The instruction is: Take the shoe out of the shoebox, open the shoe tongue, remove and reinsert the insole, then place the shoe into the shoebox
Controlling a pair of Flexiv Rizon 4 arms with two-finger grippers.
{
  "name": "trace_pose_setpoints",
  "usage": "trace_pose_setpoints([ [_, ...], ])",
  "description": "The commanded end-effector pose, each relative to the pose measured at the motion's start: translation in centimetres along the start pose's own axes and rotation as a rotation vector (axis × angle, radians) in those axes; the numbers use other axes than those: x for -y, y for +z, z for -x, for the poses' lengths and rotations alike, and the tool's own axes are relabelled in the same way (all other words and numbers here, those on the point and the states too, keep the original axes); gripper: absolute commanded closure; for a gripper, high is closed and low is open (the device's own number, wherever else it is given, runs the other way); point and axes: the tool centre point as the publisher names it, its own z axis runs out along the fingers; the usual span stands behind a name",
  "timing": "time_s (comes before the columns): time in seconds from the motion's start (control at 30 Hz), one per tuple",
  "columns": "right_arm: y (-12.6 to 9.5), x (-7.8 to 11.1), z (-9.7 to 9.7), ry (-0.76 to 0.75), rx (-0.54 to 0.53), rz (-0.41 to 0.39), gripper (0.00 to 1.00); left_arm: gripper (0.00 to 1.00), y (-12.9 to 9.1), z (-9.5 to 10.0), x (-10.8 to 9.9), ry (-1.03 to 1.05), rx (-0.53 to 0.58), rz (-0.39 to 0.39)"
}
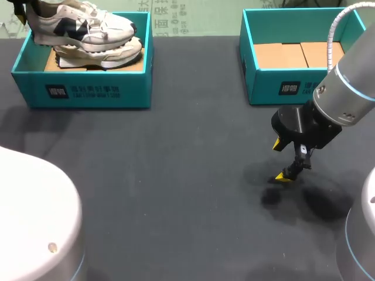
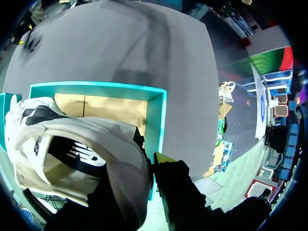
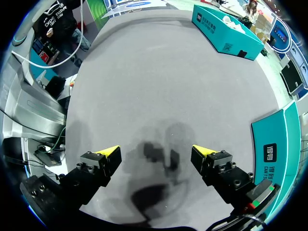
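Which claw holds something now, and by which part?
The left claw holds the white shoe by its heel end; the right claw is open and empty.

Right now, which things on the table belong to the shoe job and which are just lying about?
Job: the white shoe, held over the left shoebox by the left gripper.
Lying about: the second shoe in that box; the empty right shoebox; the right gripper, open above the table.
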Motion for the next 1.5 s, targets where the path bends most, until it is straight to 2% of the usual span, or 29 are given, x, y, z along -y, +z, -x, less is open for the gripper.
trace_pose_setpoints([
  [0.03,0.1,0.0,-0.1,0.001,0.003,0.000,0.00,1.00,-2.9,-0.2,0.7,0.000,-0.017,0.007],
  [0.23,0.1,0.0,-0.1,0.001,0.003,0.000,0.00,1.00,-5.6,-0.7,1.9,-0.003,-0.024,0.023],
  [0.47,0.1,0.0,-0.1,0.001,0.003,0.000,0.00,1.00,-7.5,-1.4,4.0,-0.007,-0.025,0.028],
  [0.8,0.1,0.0,-0.1,0.001,0.003,0.000,0.00,1.00,-7.6,-0.5,11.2,0.022,-0.037,0.012],
  [0.9,0.1,0.0,-0.1,0.001,0.003,0.000,0.00,1.00,-8.2,-0.3,14.2,0.038,-0.015,0.001],
  [1.3,0.1,0.0,-0.1,0.001,0.003,0.000,0.00,1.00,-8.2,-0.3,14.2,0.038,-0.015,0.001],
  [1.5,0.1,0.0,-0.1,0.001,0.003,0.000,0.00,1.00,-6.9,4.0,18.5,0.099,-0.062,-0.012],
])
